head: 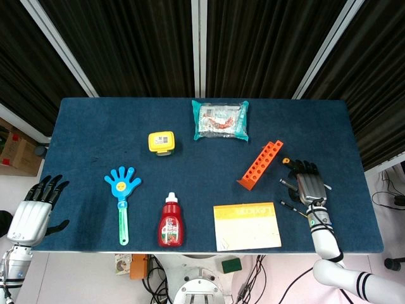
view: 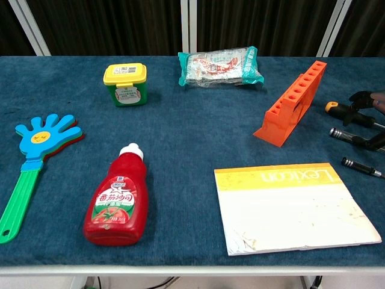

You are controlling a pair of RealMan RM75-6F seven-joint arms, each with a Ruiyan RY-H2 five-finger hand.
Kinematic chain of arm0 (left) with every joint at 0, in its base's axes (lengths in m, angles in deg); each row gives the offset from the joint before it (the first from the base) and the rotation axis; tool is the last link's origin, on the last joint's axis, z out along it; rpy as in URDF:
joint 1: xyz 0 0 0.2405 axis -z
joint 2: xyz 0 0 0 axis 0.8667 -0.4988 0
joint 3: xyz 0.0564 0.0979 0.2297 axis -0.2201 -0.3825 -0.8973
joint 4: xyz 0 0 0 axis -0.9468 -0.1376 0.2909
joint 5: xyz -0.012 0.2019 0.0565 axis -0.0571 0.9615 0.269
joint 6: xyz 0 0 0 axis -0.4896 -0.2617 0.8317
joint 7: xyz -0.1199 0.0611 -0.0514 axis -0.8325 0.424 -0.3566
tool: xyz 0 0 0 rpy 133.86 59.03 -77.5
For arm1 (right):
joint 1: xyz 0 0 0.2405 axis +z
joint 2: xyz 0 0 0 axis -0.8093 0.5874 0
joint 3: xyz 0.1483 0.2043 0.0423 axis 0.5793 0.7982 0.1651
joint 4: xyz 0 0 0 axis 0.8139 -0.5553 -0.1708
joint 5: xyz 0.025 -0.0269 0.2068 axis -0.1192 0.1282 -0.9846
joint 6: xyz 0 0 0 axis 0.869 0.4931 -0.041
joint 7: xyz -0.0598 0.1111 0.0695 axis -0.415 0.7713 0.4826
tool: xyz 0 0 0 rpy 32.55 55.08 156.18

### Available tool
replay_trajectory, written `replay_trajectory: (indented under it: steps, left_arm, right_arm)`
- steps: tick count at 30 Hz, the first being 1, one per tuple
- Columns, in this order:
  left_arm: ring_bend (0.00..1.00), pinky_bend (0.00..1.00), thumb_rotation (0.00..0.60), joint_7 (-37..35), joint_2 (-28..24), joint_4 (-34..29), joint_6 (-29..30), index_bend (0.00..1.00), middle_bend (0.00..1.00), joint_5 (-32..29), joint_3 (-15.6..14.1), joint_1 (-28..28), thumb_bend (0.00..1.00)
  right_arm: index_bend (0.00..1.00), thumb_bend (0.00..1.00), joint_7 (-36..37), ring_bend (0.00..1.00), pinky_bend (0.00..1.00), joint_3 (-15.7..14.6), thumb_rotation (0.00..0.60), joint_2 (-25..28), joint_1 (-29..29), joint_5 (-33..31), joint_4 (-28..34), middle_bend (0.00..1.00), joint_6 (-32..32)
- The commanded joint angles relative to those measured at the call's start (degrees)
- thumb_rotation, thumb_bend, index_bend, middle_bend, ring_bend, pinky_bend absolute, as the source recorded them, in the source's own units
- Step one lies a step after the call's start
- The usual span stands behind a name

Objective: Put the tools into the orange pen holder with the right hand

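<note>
The orange pen holder (head: pixel 260 164) (view: pixel 292 102) lies slanted on the blue table, right of centre, its row of holes facing up. To its right lie three tools: an orange-handled screwdriver (head: pixel 286 161) (view: pixel 344 113), a silver tool (head: pixel 288 184) (view: pixel 347 135) and a thin black tool (head: pixel 292 206) (view: pixel 361 167). My right hand (head: pixel 308 183) (view: pixel 371 119) hovers low over their right ends with its fingers spread, and no tool looks lifted. My left hand (head: pixel 35 209) hangs off the table's left edge, holding nothing, with its fingers apart.
A yellow and white notepad (head: pixel 247 225) (view: pixel 295 208) lies in front of the holder. A ketchup bottle (head: pixel 171 221), a blue hand clapper (head: pixel 121 187), a yellow-lidded jar (head: pixel 161 142) and a snack bag (head: pixel 220 120) stand further left and back.
</note>
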Motion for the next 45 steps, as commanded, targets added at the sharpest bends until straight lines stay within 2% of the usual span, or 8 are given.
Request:
replay_trajectory:
  steps: [1, 13, 26, 30, 41, 45]
  left_arm:
    - [0.03, 0.18, 0.600, 0.21, 0.03, -0.12, -0.15, 0.14, 0.07, -0.19, 0.06, 0.05, 0.05]
    - [0.03, 0.18, 0.600, 0.55, 0.14, -0.27, -0.39, 0.14, 0.07, -0.22, 0.21, 0.21, 0.05]
    - [0.03, 0.18, 0.600, -0.06, -0.06, -0.13, -0.01, 0.15, 0.07, 0.19, 0.12, 0.07, 0.05]
    - [0.03, 0.18, 0.600, 0.25, 0.02, -0.14, -0.43, 0.15, 0.07, 0.07, 0.06, 0.20, 0.05]
    - [0.03, 0.18, 0.600, 0.35, -0.01, -0.22, -0.78, 0.15, 0.07, -0.14, 0.11, 0.33, 0.05]
    - [0.03, 0.18, 0.600, 0.37, -0.02, -0.22, -0.86, 0.15, 0.07, -0.14, 0.08, 0.36, 0.05]
  right_arm:
    - [0.39, 0.40, 0.54, 0.00, 0.00, 0.07, 0.586, 0.09, 0.01, 0.18, 0.00, 0.03, -0.11]
    - [0.46, 0.39, 0.47, 0.00, 0.00, 0.04, 0.584, -1.33, 0.94, -0.47, -2.16, 0.02, 0.29]
    - [0.46, 0.38, -1.55, 0.00, 0.00, -0.14, 0.584, -2.70, 1.61, -2.43, -3.20, 0.02, 0.09]
    - [0.47, 0.40, -2.12, 0.00, 0.00, -0.16, 0.584, -2.78, 1.80, -3.06, -3.18, 0.03, 0.17]
    - [0.57, 0.40, -2.02, 0.00, 0.00, -0.38, 0.584, -2.89, 2.01, -3.04, -3.18, 0.04, 0.18]
    - [0.60, 0.41, 0.51, 0.00, 0.00, -0.19, 0.586, -2.29, 1.40, -1.27, -2.28, 0.05, -0.55]
